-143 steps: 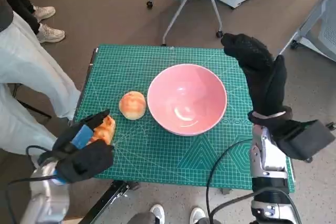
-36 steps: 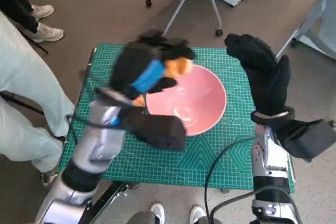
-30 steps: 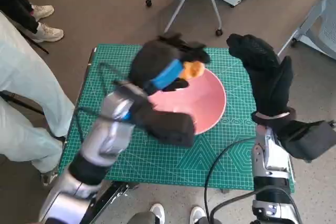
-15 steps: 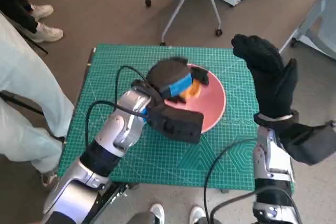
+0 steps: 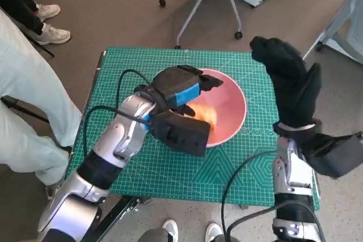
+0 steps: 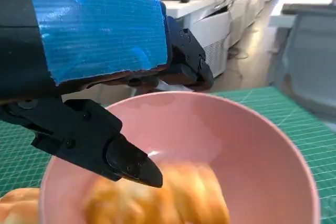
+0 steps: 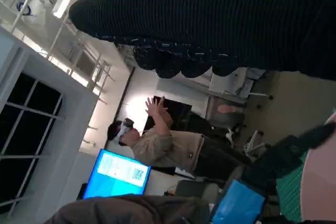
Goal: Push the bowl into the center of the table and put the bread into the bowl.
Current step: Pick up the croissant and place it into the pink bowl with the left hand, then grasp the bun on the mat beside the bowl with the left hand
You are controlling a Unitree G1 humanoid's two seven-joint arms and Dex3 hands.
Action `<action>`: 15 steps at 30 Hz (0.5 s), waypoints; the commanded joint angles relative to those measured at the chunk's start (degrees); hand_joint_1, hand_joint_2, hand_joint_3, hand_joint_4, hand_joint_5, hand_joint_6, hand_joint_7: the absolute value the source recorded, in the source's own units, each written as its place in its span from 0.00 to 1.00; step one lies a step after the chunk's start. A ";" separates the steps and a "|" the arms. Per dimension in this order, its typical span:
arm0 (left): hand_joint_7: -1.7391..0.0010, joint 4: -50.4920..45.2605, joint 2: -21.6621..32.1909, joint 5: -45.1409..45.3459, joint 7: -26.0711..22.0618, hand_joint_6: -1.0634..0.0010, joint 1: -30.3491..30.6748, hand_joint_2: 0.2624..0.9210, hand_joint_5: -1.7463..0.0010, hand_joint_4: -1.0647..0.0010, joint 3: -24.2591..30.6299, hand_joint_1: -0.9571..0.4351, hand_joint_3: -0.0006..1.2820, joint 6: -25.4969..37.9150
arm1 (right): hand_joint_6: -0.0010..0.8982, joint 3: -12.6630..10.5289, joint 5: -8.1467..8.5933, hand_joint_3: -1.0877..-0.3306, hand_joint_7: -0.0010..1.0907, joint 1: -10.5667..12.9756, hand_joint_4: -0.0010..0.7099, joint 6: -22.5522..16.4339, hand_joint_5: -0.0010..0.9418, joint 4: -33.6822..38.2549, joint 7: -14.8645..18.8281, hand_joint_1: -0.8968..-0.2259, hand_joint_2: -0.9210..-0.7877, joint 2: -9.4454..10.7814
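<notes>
A person's pale trouser leg (image 5: 28, 77) stands beside the green desk (image 5: 113, 83). The left hand (image 5: 180, 86) hovers over the pink bowl (image 5: 232, 111), fingers spread and empty; blurred bread (image 5: 203, 116) lies inside the bowl. The right hand (image 5: 286, 80) is raised beside the bowl, fingers extended, holding nothing.

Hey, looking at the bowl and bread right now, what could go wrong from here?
1. The bread looks motion-blurred inside the pink bowl, so it may bounce or roll out.
2. The left hand hangs over the bowl's rim; pulling back, it might nudge the bowl.
3. A second bread piece outside the bowl is hidden in the head view, so it may be overlooked.
</notes>
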 commanded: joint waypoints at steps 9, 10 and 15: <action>0.99 -14.64 13.48 -10.44 -1.61 0.63 10.61 0.88 1.00 0.74 15.26 0.42 0.00 -7.85 | 0.12 0.07 -0.03 0.43 0.52 1.84 0.31 0.23 0.00 0.10 0.25 0.34 0.00 0.11; 0.99 -14.67 14.12 -10.97 -1.42 0.63 11.11 0.88 1.00 0.74 16.06 0.42 0.00 -8.52 | 0.12 0.07 0.01 0.43 0.52 1.86 0.31 0.25 0.00 0.08 0.24 0.34 0.00 0.10; 1.00 -13.24 17.50 -14.07 -0.48 0.63 13.60 0.85 1.00 0.74 20.10 0.40 0.00 -13.06 | 0.12 0.01 0.19 0.43 0.52 1.86 0.32 0.29 0.00 0.14 0.31 0.33 0.00 0.05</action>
